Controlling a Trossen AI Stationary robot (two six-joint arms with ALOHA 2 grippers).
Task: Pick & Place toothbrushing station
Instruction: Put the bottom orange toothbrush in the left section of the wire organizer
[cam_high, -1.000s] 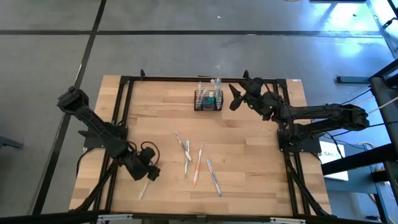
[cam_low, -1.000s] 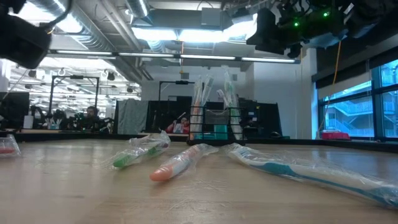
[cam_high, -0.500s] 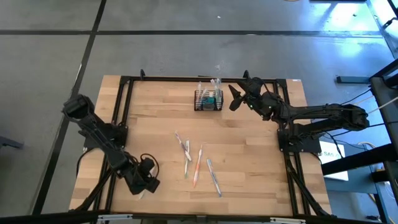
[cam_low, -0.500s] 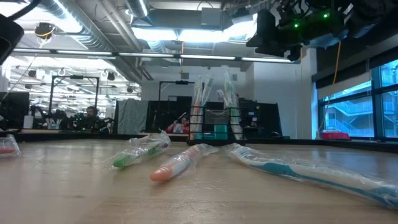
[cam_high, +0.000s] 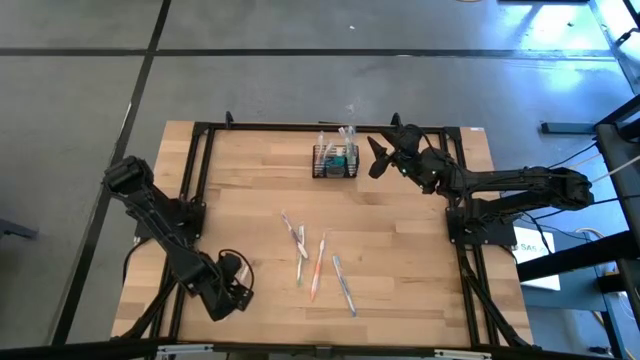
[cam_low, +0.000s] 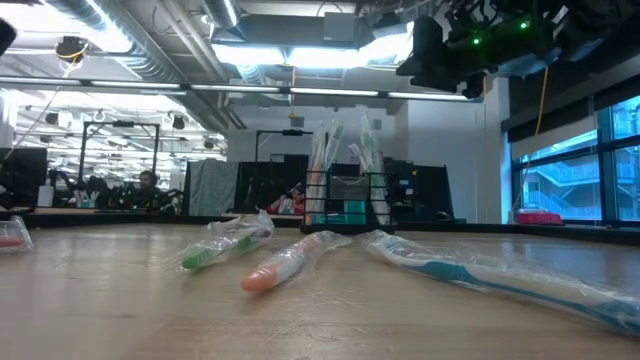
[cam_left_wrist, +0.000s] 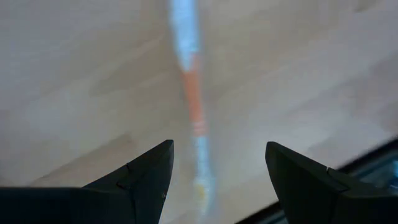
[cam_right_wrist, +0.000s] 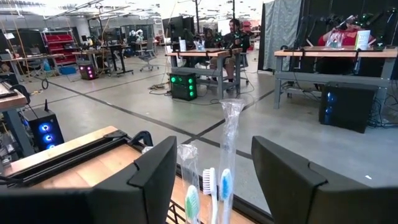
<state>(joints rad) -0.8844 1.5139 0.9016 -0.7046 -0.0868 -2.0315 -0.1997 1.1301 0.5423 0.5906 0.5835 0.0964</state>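
Black wire-mesh toothbrushing station (cam_high: 335, 161), rectangular and upright, near the far edge of the pale wood-plank desk (cam_high: 400, 250), holding plastic-wrapped toothbrushes (cam_right_wrist: 225, 180). Loose wrapped brushes (cam_high: 318, 266) scattered mid-desk. Right gripper (cam_high: 376, 160) just beside the station, jaws wide, empty. Left gripper (cam_high: 232, 298) low over near-left desk, jaws wide above one wrapped brush (cam_left_wrist: 193, 106).

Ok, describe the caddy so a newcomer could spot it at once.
Start at the wooden table and go to its far edge, near the middle, just left of the right gripper. The caddy is the black wire-mesh box, the only upright thing; the other toothbrushes lie flat mid-table.
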